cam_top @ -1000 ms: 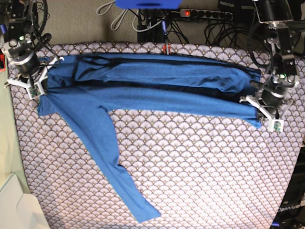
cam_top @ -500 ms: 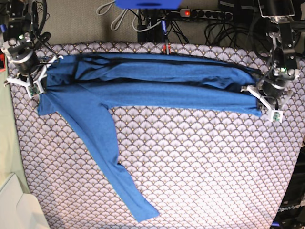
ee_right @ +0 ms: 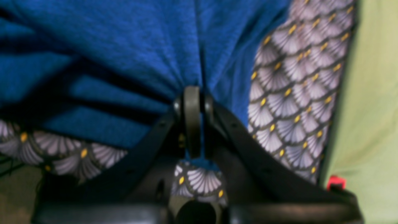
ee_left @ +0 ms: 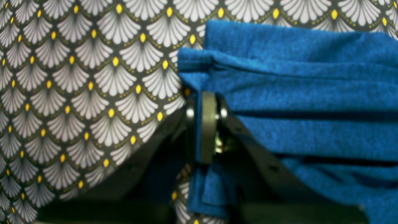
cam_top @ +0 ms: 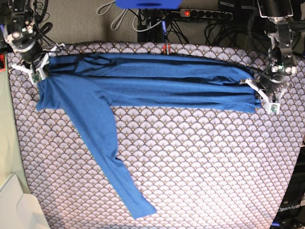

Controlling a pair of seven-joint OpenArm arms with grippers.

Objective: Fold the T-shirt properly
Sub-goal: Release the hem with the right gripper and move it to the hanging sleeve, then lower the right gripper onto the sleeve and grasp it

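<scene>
A table covered in a fan-patterned cloth (cam_top: 190,162) of grey-white scales with yellow dots fills the base view. Across its far half lies the T-shirt (cam_top: 152,83), a plain medium-blue knit stretched into a long band with dark creases running along it. One long sleeve (cam_top: 107,157) trails from the band toward the near edge, lying flat on the cloth. My right gripper (cam_top: 34,67) holds one end of the band, at that view's left; its fingers (ee_right: 192,121) are pressed together, pinching a gathered fold of the blue fabric. My left gripper (cam_top: 265,98) holds the other end, its fingers (ee_left: 207,127) likewise clamped on a bunched edge of the shirt, with a small flap hanging below them.
</scene>
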